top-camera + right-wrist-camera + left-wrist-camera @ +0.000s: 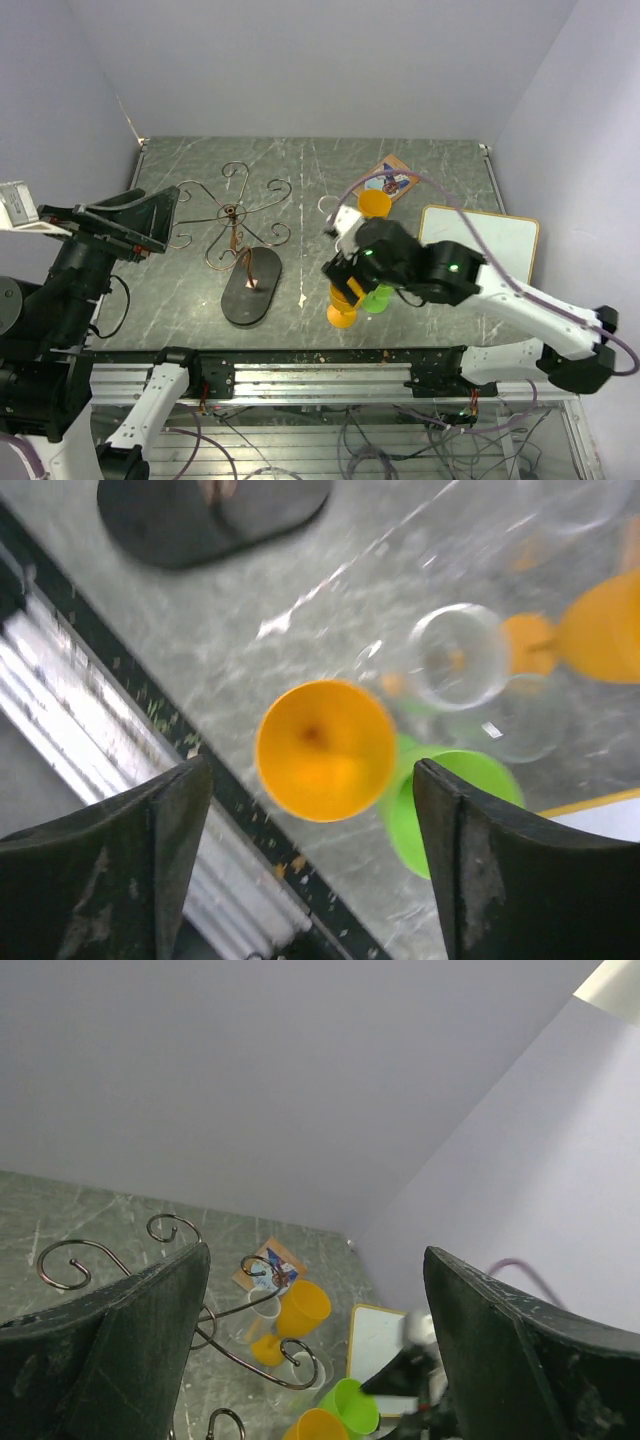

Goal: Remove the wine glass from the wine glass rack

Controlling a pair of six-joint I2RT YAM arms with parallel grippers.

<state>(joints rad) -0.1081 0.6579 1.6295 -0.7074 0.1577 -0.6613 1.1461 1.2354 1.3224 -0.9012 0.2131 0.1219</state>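
Fingers of the left gripper (315, 1270) stand spread as wide as they go, with nothing between them. It hangs raised at the left side of the table (180, 300), just beside the outer scrolls of the wine glass rack (232, 212). The rack's copper-brown wire arms curl out from a central post, which rises from a dark oval base (252, 292) near the table's front edge. No glass can be seen hanging on the arms in the overhead view.

To the right of the base, well clear of the rack, the right gripper (312, 770) hovers with its fingers wide apart and gripping nothing. Directly below it is the orange wine glass (325, 748) (the wrist camera looks straight down into its bowl), and it appears to stand upright on the table, untouched by either finger. A green glass (455, 805) stands just beside it on the right, the two rims touching or nearly so. A clear glass (458, 655) sits just behind the pair. Farther back, a second orange glass (375, 203) stands near a small printed card (393, 177). A white board with a yellow edge (500, 240) rests at the right end of the table.
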